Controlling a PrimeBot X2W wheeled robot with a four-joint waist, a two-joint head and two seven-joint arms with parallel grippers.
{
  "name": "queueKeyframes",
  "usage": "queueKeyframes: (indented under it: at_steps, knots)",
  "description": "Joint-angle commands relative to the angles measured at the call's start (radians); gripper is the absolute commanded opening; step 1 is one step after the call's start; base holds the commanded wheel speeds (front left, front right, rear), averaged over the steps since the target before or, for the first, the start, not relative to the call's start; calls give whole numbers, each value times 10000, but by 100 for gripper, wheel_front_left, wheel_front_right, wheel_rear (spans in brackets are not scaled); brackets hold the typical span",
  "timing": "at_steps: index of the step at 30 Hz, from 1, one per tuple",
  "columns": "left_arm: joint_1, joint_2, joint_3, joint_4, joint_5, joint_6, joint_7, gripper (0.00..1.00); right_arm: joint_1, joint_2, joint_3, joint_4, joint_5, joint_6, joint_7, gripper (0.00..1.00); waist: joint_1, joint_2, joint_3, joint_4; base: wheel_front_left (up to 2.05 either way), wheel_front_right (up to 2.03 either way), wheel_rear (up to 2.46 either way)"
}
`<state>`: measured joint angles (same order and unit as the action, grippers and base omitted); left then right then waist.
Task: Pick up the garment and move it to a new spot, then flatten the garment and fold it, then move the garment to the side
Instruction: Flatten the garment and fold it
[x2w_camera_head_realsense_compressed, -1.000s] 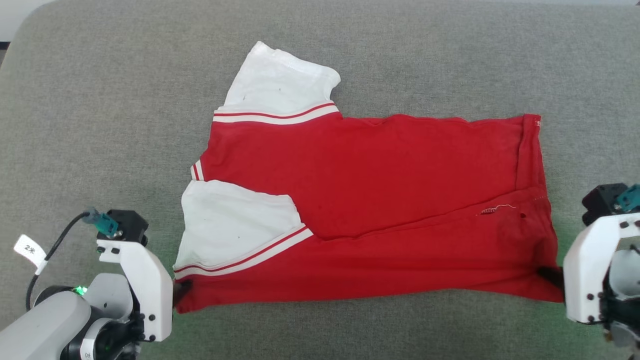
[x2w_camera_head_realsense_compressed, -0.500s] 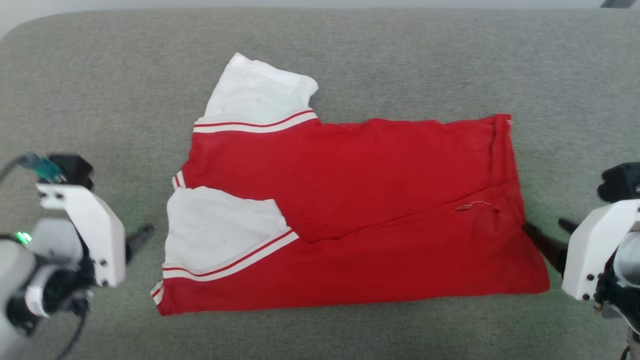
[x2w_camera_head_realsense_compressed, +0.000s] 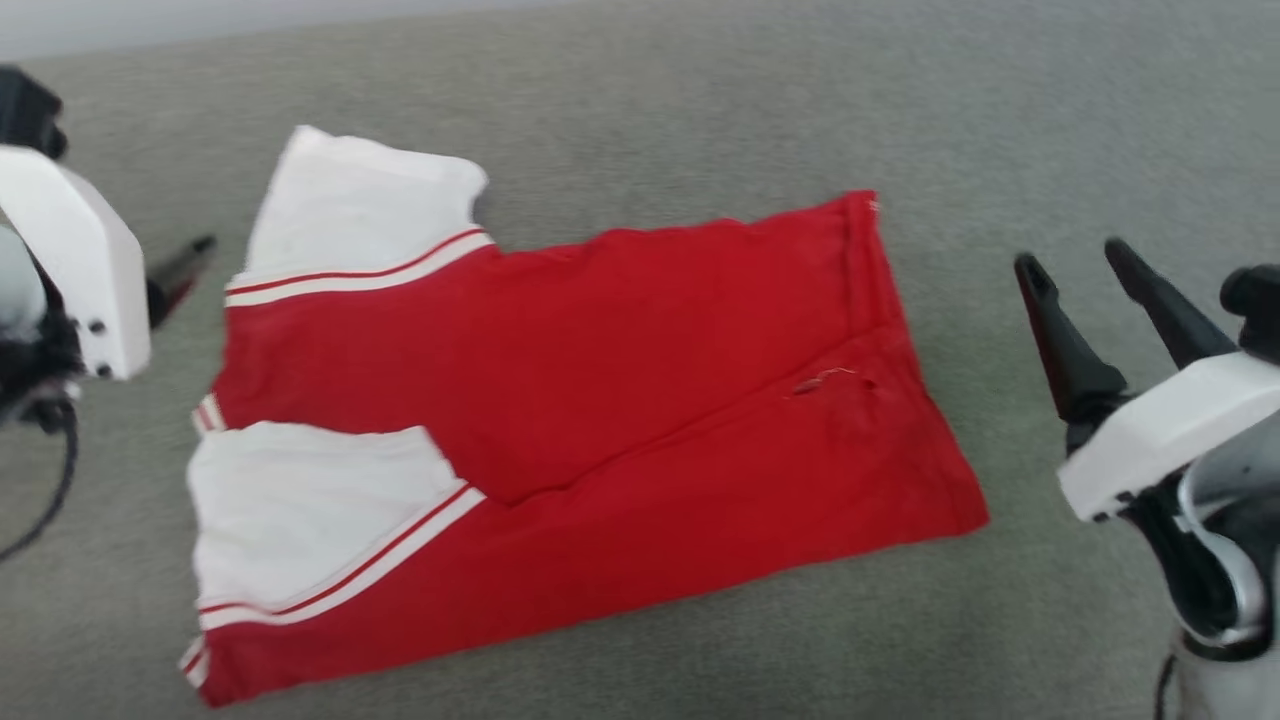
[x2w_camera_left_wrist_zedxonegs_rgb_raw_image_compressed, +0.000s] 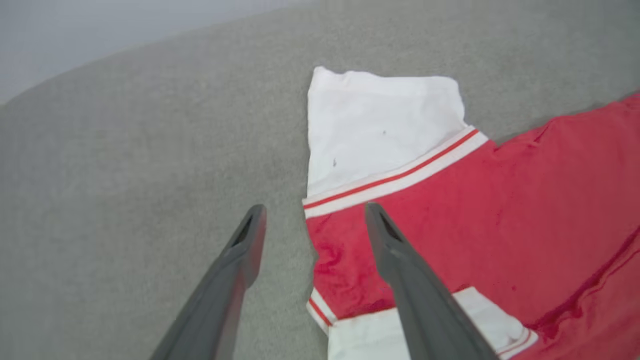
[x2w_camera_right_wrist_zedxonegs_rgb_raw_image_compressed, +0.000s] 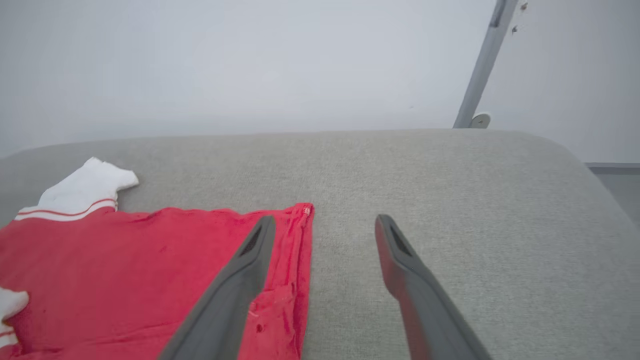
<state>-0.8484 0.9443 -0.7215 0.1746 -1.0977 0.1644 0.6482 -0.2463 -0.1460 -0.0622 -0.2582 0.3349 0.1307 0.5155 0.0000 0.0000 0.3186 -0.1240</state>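
While claws (x2w_camera_left_wrist_zedxonegs_rgb_raw_image_compressed: 312, 217) (x2w_camera_head_realsense_compressed: 1070, 255) gape, garment (x2w_camera_head_realsense_compressed: 600, 400) lies between.

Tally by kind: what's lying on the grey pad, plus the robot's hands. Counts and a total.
Shirt: 1
Hands: 2 (left hand, right hand)
Total: 3

Grey fabric-covered surface (x2w_camera_head_realsense_compressed: 640, 100), red and white garment (x2w_camera_head_realsense_compressed: 600, 400) lying folded on it
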Motion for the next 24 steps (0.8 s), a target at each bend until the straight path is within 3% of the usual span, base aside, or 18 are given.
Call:
queueKeyframes:
  at_steps: [1, 6, 11, 20, 22, 23, 24]
  knots:
    - [-301, -45, -9, 286, 191, -162, 50, 100, -151, 108, 122, -16, -121, 0, -401, 100, 0, 0, 284, -468, 0, 0, 0]
    - [-1390, -340, -40, 1617, 468, -779, 175, 100, -321, 597, 549, 252, -401, 0, -1726, 100, 0, 0, 762, -1185, 0, 0, 0]
    - [-2269, -583, -192, 2908, 859, -1352, 304, 100, -416, 824, 947, 604, -336, 0, -2294, 100, 0, 0, 1263, -1721, 0, 0, 0]
    - [-3240, -1186, -582, 5328, 1197, -1730, 774, 100, -756, 939, 1552, 939, -53, 0, -1921, 100, 0, 0, 1924, -2119, 0, 0, 0]
    - [-3260, -1479, -700, 6165, 1150, -1627, 1092, 97, -991, 944, 1750, 1028, -58, 0, -1587, 100, 0, 0, 2066, -2126, 0, 0, 0]
    - [-3290, -1583, -738, 6370, 1120, -1683, 1192, 31, -1105, 944, 1795, 1081, -65, 0, -1449, 100, 0, 0, 2102, -2113, 0, 0, 0]
    - [-3319, -1697, -714, 6576, 1035, -1620, 1260, 0, -1245, 943, 1818, 1138, -20, 0, -1292, 100, 0, 0, 2140, -2085, 0, 0, 0]
